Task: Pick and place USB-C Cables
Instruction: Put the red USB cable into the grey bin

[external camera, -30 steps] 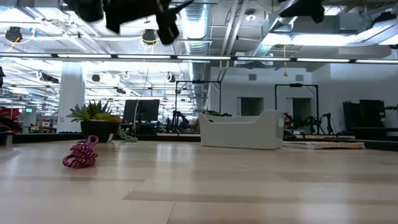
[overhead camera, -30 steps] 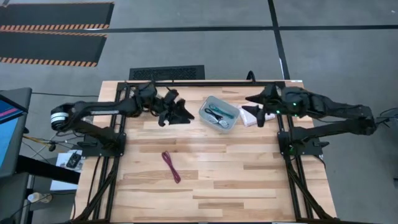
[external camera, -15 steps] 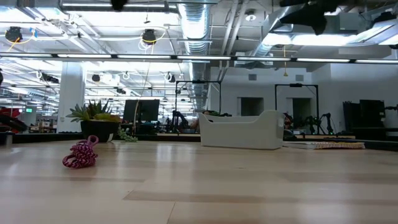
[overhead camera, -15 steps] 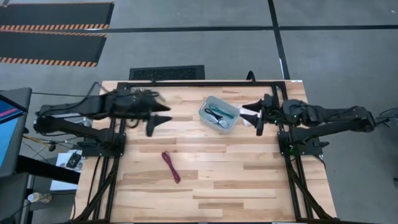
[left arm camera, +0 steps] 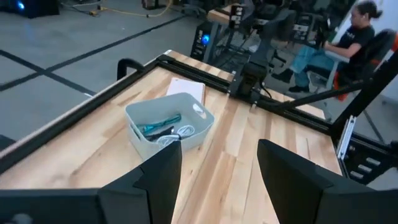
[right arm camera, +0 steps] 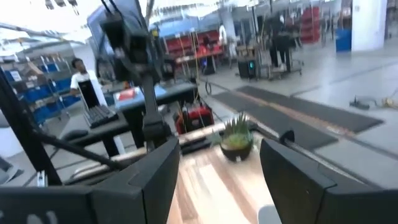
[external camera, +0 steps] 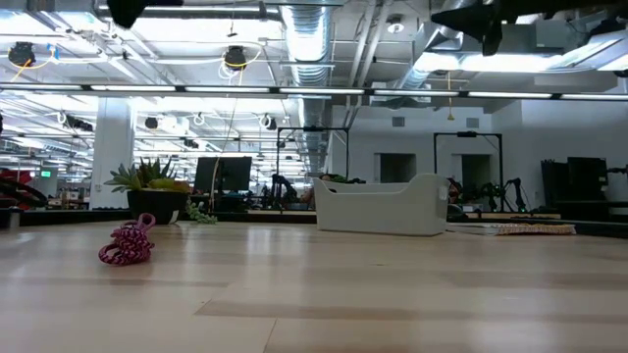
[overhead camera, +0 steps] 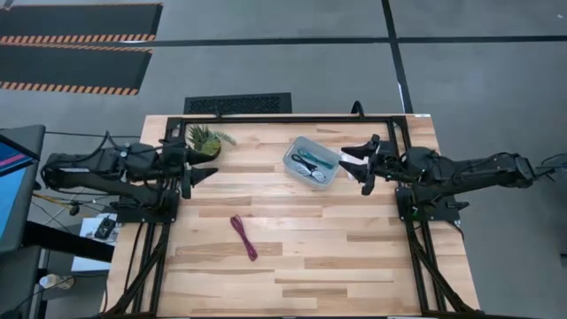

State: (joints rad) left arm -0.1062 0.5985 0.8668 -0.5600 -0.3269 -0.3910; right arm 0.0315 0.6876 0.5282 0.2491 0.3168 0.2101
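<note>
We see 3 cables w/in the clear plastic bin (overhead camera: 313, 161); maroon-red bundled cable (overhead camera: 244, 237) left on the wood table (overhead camera: 354, 257). Left gripper (overhead camera: 197, 173) & right gripper (overhead camera: 365, 165) both agape, empty.

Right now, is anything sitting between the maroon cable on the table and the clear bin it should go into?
Nothing visible does. The maroon cable lies alone on bare wood, and the stretch of table up to the clear bin holds no objects. The potted plant stands well off to the side.
</note>
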